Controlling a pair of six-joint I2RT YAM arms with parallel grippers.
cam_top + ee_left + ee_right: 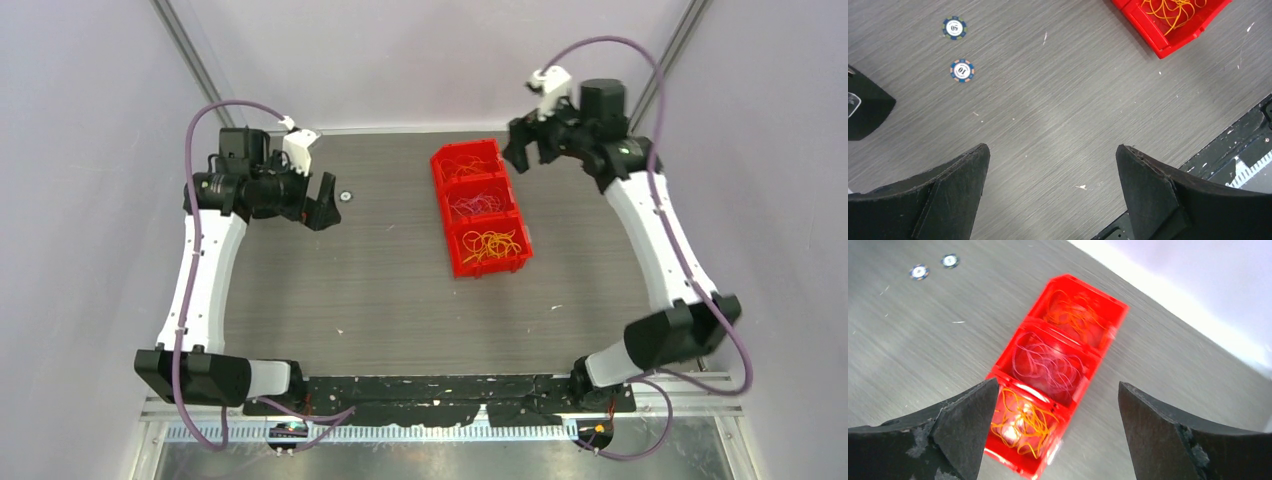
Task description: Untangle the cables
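The cables lie in a red three-compartment bin [517, 216] right of the table's centre. Orange strands [467, 163] fill the far compartment, pink ones [478, 203] the middle, yellow ones [490, 243] the near. The right wrist view shows the bin [1083, 385] with orange [1075, 315], pink [1048, 365] and yellow [1023, 422] strands. My right gripper [530, 155] [1058, 384] is open and empty, raised beside the bin's far right corner. My left gripper [325, 205] [1052, 148] is open and empty above bare table, well left of the bin. The left wrist view catches one bin corner [1160, 42] with yellow strands [1173, 10].
Two small poker chips [954, 27] [962, 70] lie on the grey table, also in the right wrist view [919, 272] [950, 260]. One shows from above [347, 197] near the left gripper. A black object [863, 107] is at the left wrist view's edge. Walls enclose three sides.
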